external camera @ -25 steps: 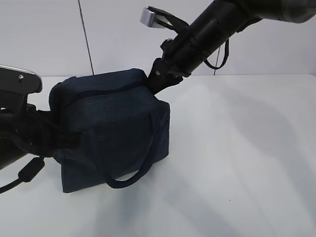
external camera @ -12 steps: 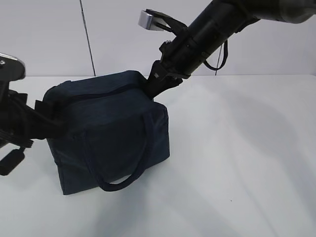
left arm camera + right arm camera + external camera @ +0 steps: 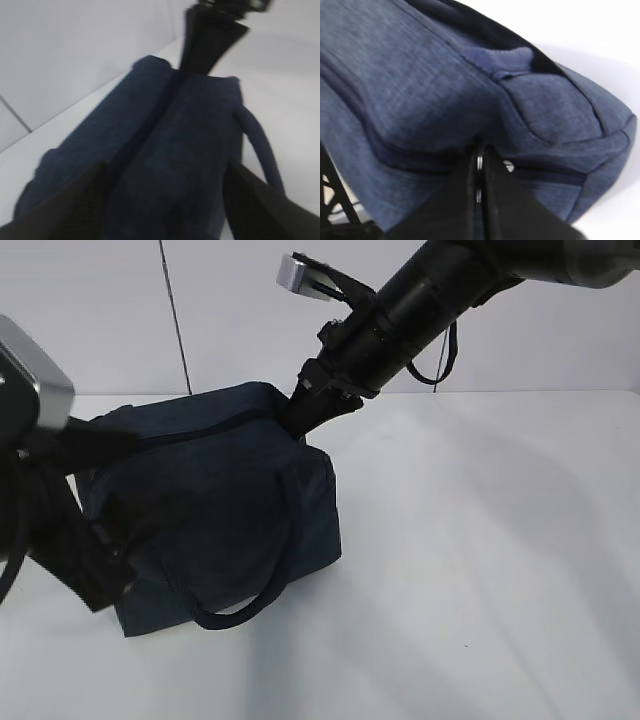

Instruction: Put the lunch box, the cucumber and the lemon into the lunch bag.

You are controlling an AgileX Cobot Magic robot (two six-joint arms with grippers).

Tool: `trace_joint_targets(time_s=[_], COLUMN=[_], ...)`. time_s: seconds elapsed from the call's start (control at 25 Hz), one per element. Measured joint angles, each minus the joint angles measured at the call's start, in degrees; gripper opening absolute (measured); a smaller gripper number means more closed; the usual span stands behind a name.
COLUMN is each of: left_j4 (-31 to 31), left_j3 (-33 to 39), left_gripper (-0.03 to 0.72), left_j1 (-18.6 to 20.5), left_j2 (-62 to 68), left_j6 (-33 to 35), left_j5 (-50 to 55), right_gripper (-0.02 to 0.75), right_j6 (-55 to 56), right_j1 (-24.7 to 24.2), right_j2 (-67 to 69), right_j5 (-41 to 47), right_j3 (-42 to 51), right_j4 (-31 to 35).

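Observation:
The navy lunch bag (image 3: 230, 500) stands on the white table (image 3: 480, 560); its zipper seam runs dark along the top in the left wrist view (image 3: 150, 125). My right gripper (image 3: 298, 410) is at the bag's far right top corner, shut on the metal ring pull (image 3: 479, 164), which glints between the fingers (image 3: 500, 200). My left gripper (image 3: 167, 172) is open, one finger on each side of the bag's near left end (image 3: 110, 510). The lunch box, the cucumber and the lemon are out of view.
A loop handle (image 3: 270, 580) hangs down the bag's front side and also shows in the left wrist view (image 3: 260, 145). A white wall with a dark seam (image 3: 172, 315) rises behind the table. Bare table lies right of the bag.
My left arm has swung up and in from the left, so the open gripper now straddles the bag's left end. The bag has shifted slightly left. The right gripper keeps hold of the pull.

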Motion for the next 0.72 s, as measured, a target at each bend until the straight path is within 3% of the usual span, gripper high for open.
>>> trace_joint_targets(time_s=[0.24,0.44,0.56,0.72], left_j4=[11.6,16.0,16.4,16.4], left_j3=[0.0,0.0,0.0,0.0], left_gripper=[0.508,0.447,0.346,0.085], left_j1=[0.0,0.3,0.4,0.4], left_j2=[3.6,11.8,15.9,18.3], left_j6=[0.1,0.3,0.3,0.5], left_j5=[3.2,-3.6,-9.2,-14.7], right_gripper=[0.008,0.008,0.008,0.008], right_j6=[0.4,0.6,0.6,0.6], right_j1=[1.7,2.9,3.0,3.0], right_j2=[0.0,0.0,0.0,0.0], right_j5=[0.0,0.0,-0.1,-0.2], right_j3=[0.0,0.0,0.0,0.0], right_j4=[2.0,2.1,1.4,-1.0])
